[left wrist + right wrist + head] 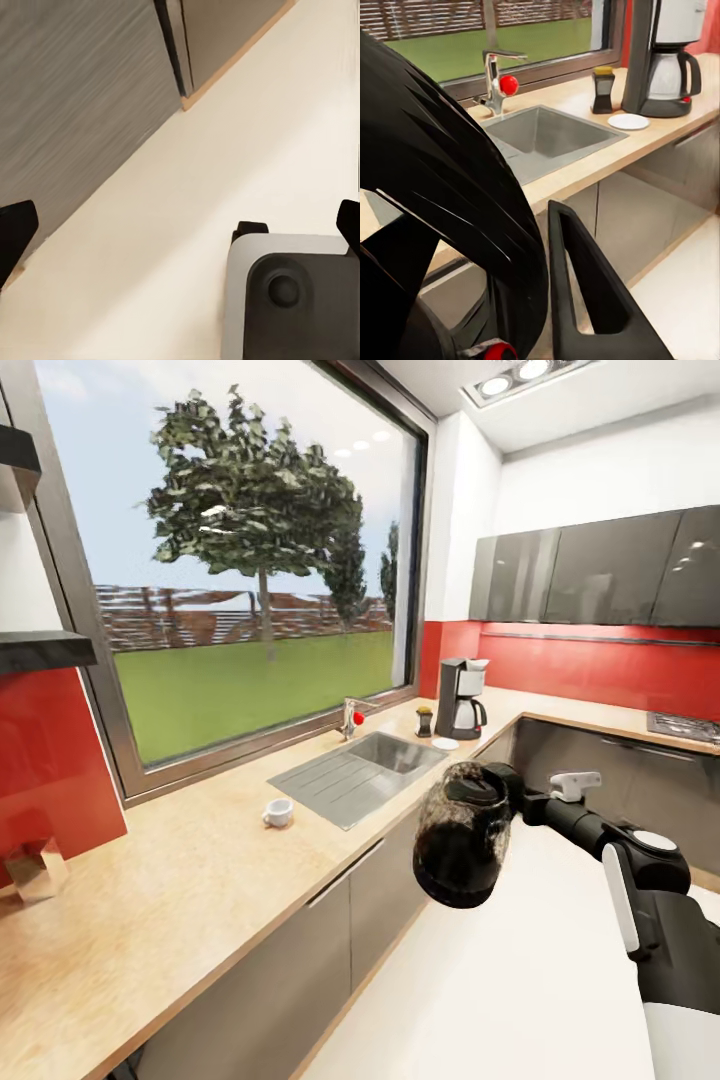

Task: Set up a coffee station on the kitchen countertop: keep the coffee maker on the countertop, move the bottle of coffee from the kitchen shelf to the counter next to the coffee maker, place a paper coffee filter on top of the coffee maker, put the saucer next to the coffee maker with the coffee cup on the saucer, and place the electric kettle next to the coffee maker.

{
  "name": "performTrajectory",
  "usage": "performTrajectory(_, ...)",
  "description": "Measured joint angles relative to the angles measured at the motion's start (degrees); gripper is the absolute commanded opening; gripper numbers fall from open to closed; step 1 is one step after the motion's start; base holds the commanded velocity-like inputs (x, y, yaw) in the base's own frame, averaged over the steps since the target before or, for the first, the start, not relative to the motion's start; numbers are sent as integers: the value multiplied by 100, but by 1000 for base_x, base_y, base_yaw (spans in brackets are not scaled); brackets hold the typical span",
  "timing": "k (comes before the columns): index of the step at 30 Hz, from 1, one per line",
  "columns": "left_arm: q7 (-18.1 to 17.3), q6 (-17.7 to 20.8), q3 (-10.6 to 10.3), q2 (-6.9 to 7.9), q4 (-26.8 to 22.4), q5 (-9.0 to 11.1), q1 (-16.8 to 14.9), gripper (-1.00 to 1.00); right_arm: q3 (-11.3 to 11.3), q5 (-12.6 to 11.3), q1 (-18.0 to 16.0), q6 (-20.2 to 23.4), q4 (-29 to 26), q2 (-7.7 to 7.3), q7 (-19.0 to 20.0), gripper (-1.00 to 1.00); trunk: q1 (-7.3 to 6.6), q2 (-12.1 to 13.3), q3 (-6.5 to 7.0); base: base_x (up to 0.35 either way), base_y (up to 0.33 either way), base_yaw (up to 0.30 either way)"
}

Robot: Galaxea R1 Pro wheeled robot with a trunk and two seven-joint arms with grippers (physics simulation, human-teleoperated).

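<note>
1. One kettle in my right tool — the electric kettle hangs tilted over the floor, clamped by its handle.
2. My left tool is spread wide above bare floor.
3. On the bench, the coffee maker stands in the far corner, with the bottle of coffee and saucer just beside it.
4. The coffee cup sits near the sink — well apart from the saucer.
</note>
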Motion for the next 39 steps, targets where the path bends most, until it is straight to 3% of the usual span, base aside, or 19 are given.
performTrajectory(29,21,0,42,1,9,57,1,100,9,8,0,6,23,1,-3,-100,0,0,0,0,0,-300)
performTrajectory(33,18,7,36,-63,24,43,1,100,-1,22,0,7,13,0,-1,-100,0,0,0,0,0,-300)
performTrajectory(39,5,2,20,-96,476,23,9,100,-24,19,0,7,1,-46,-1,-100,0,0,0,0,0,-300)
